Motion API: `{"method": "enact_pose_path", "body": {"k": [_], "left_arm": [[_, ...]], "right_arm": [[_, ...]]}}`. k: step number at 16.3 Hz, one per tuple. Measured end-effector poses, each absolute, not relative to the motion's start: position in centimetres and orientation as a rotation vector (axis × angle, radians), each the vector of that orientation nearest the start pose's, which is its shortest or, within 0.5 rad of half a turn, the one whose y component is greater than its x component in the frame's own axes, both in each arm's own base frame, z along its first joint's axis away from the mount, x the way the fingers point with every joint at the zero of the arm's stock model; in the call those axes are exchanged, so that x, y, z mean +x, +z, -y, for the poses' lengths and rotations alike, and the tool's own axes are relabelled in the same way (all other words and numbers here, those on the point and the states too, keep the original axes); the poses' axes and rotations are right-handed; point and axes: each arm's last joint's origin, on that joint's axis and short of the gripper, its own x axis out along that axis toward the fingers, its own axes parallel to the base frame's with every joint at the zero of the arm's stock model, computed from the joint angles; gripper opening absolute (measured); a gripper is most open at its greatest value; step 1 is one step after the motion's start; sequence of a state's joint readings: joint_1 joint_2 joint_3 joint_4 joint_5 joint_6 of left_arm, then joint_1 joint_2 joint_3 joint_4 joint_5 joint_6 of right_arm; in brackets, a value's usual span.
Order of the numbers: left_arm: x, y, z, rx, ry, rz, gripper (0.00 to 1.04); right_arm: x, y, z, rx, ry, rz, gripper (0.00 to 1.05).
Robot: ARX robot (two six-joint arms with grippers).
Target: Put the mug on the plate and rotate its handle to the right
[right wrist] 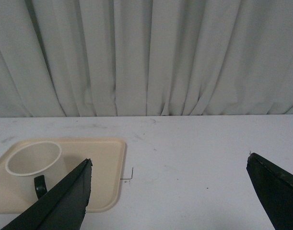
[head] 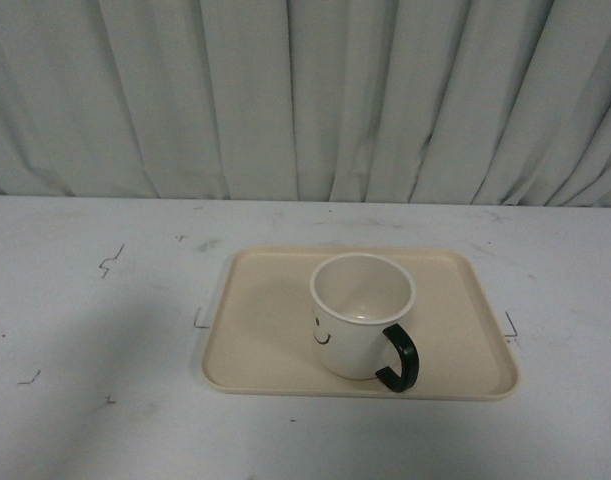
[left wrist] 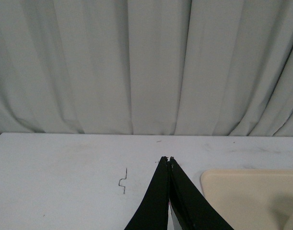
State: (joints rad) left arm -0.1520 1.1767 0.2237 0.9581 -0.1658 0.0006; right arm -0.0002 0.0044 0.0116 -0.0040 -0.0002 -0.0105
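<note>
Cream mug [head: 357,318] upright on plate [head: 255,330], handle [head: 400,358] front-right; likely stiff, slick, breakable, so pinch the rim wall; left end effector [left wrist: 168,160] closed empty, right end effector [right wrist: 169,160] wide open.

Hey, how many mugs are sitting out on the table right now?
1. The mug stands upright on the plate, close to its near edge and about midway from left to right, with the handle pointing near-right. No other mug shows in any view.
</note>
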Motion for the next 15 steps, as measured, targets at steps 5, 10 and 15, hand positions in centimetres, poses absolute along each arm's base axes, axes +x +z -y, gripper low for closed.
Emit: {"method": "enact_pose_path", "body": {"k": [5, 10, 15], "left_arm": [[17.6, 17.3, 1.5, 0.003, 0.005, -0.017, 0.02], [15.6, 15.7, 0.1, 0.002, -0.001, -0.048, 0.02], [14.3, 16.4, 0.0, 0.000, 0.000, -0.012, 0.02]], "right_arm": [[9.7, 16.7, 0.0, -0.010, 0.000, 0.003, 0.98], [9.7, 16.7, 0.0, -0.010, 0.000, 0.003, 0.98], [9.7, 16.7, 0.0, -0.010, 0.000, 0.003, 0.98]]}}
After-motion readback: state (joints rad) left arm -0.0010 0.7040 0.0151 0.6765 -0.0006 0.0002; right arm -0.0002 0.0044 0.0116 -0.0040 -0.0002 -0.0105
